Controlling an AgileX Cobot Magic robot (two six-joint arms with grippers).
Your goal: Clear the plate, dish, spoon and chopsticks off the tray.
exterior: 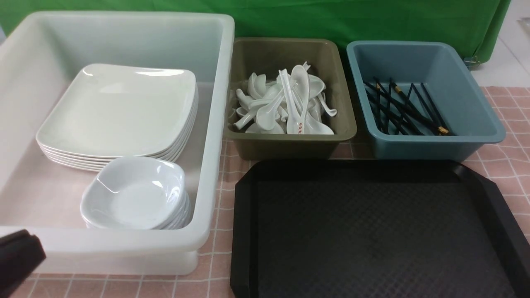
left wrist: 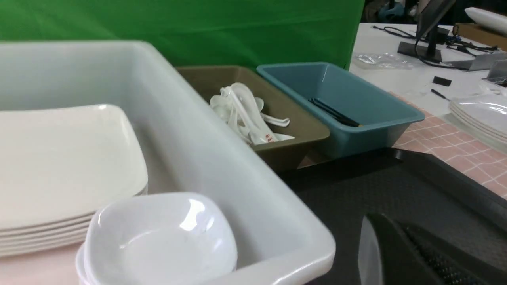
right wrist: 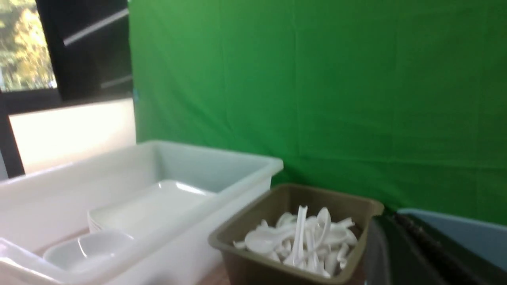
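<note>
The black tray [exterior: 372, 231] lies at the front right with nothing on it. The large white plate [exterior: 120, 107] tops a stack inside the white bin [exterior: 215, 136]. The small dish [exterior: 134, 192] tops a stack in front of it. The spoon [exterior: 299, 103] with red marks lies on the spoon pile in the olive bin [exterior: 290, 142]. The black chopsticks [exterior: 403, 108] lie in the blue bin [exterior: 430, 142]. My left gripper [exterior: 16, 254] shows only as a dark shape at the front left corner, holding nothing visible. One of its fingers [left wrist: 400, 253] hangs in front of the white bin. My right gripper is out of the front view. One of its fingers [right wrist: 412, 253] shows beside the olive bin.
A pink checked cloth [exterior: 509, 174] covers the table. A green backdrop [exterior: 331, 20] stands behind the bins. More white plates [left wrist: 481, 114] sit on the table beyond the cloth's right side.
</note>
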